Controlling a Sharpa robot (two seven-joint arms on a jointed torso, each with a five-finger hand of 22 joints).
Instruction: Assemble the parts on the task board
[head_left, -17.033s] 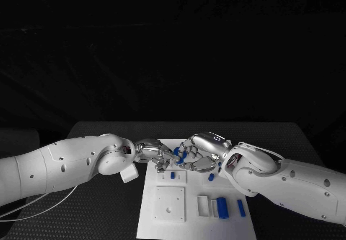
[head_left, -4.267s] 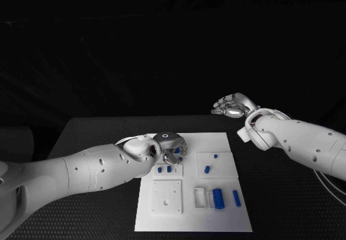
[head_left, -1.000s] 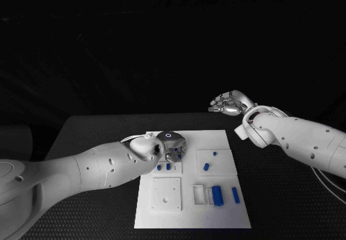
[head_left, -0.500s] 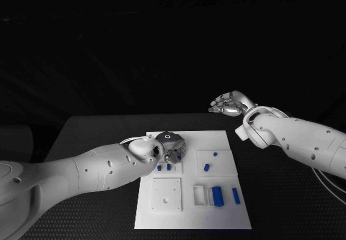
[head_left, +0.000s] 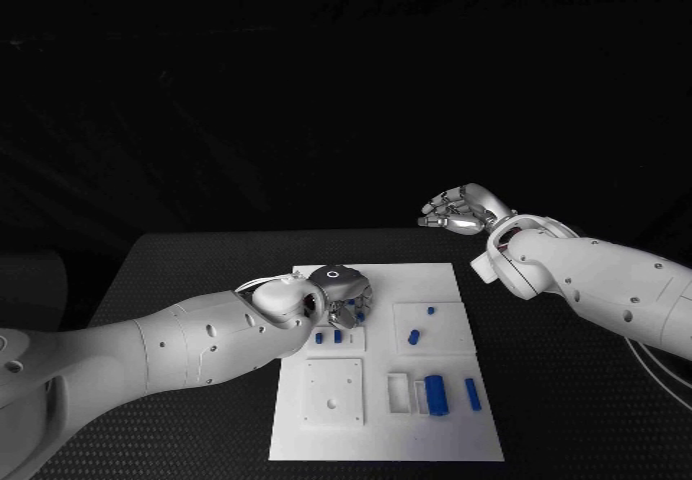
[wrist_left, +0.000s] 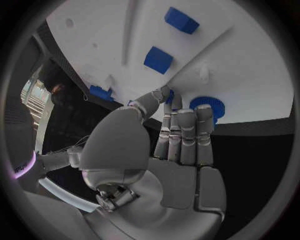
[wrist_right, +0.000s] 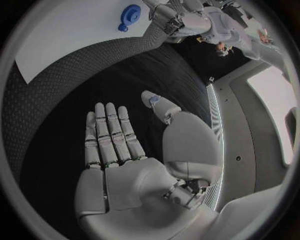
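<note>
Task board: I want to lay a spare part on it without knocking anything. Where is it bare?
The task board is bare along its near edge, below the square plate and the blue pieces. Its far right corner looks free too. The far left corner is crowded: the left robot hand hangs over it.

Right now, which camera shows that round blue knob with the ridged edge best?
The left wrist view: the round blue knob lies on the task board just beyond the left hand. The right wrist view shows it small; the head view hides it.

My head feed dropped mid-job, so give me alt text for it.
The left hand hovers over the far left of the white board, by blue parts. The right hand is raised beyond the black table, holding nothing.
</note>
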